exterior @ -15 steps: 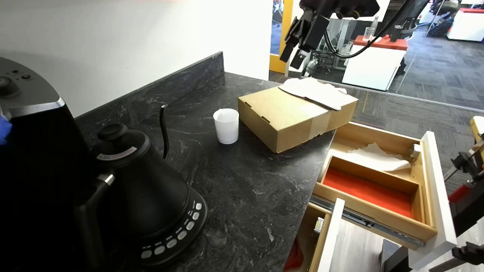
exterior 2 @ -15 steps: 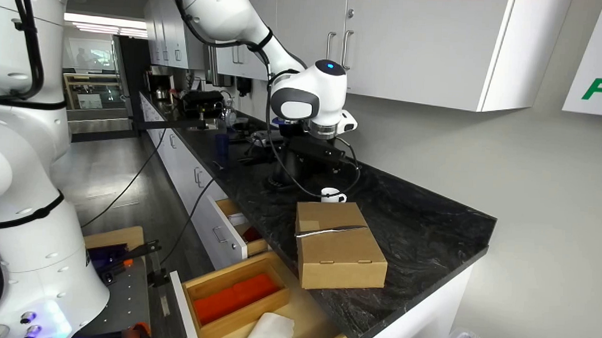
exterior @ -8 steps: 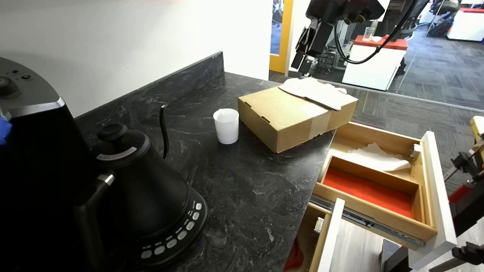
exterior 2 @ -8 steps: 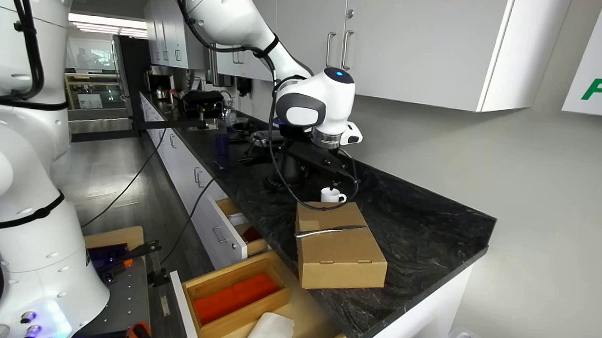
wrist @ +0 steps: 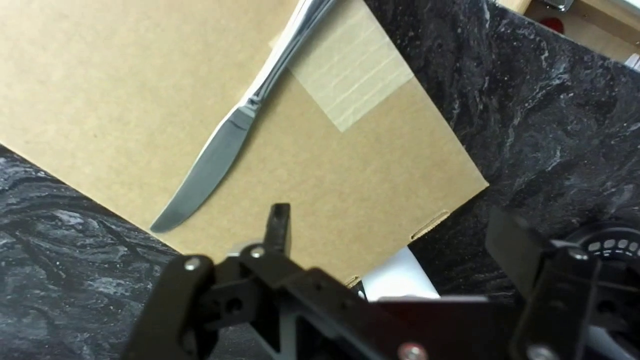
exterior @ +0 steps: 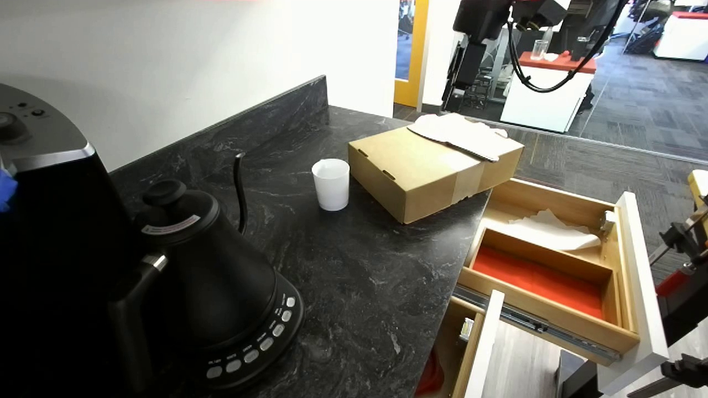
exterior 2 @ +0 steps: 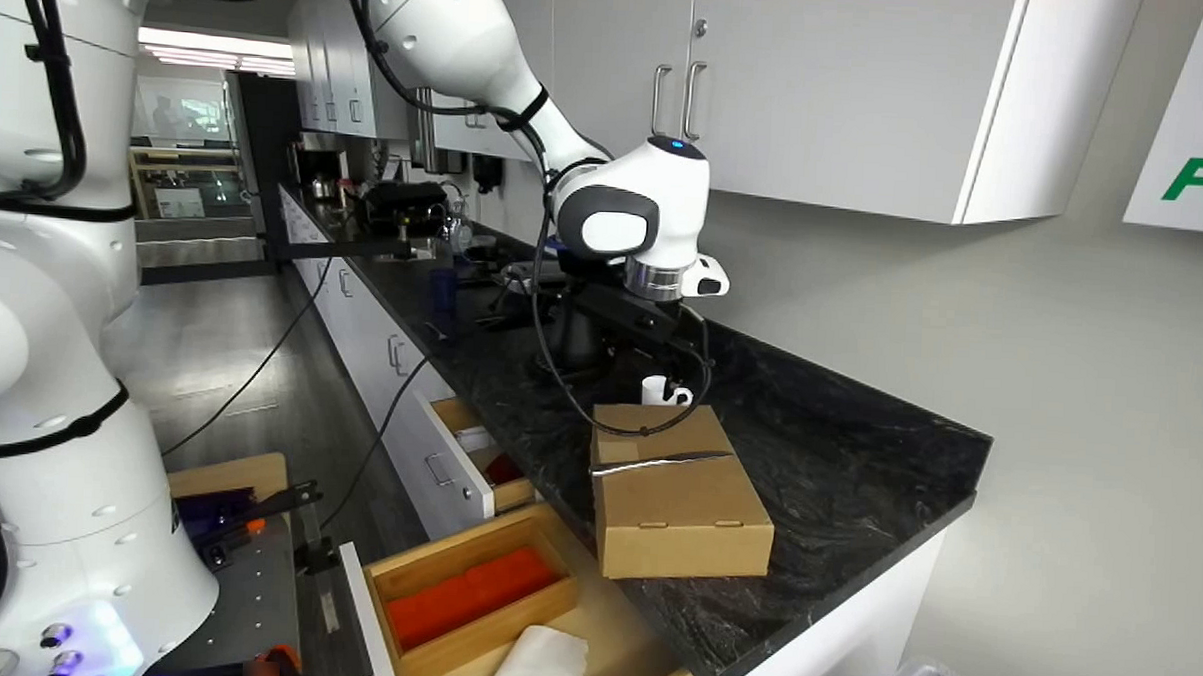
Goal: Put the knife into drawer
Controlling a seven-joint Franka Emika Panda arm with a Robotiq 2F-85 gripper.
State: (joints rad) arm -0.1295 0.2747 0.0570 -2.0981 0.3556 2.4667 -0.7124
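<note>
Ideally, the claw (wrist: 395, 237), spread wide and empty, should squarely straddle the knife (wrist: 244, 112) by its handle (wrist: 285, 52), at the wrist view's upper middle.

My gripper (exterior: 451, 102), in an exterior view, has turned and sunk toward the cardboard box (exterior: 423, 163): its fingers (exterior: 470, 69), spread side by side above the box a second ago, now appear more upright and nearly overlapping. In an exterior view, my wrist (exterior 2: 654, 279) has come lower, closer to the box; my cable loop (exterior 2: 643, 433), formerly crossing just beyond the box, now overlaps its top.
</note>
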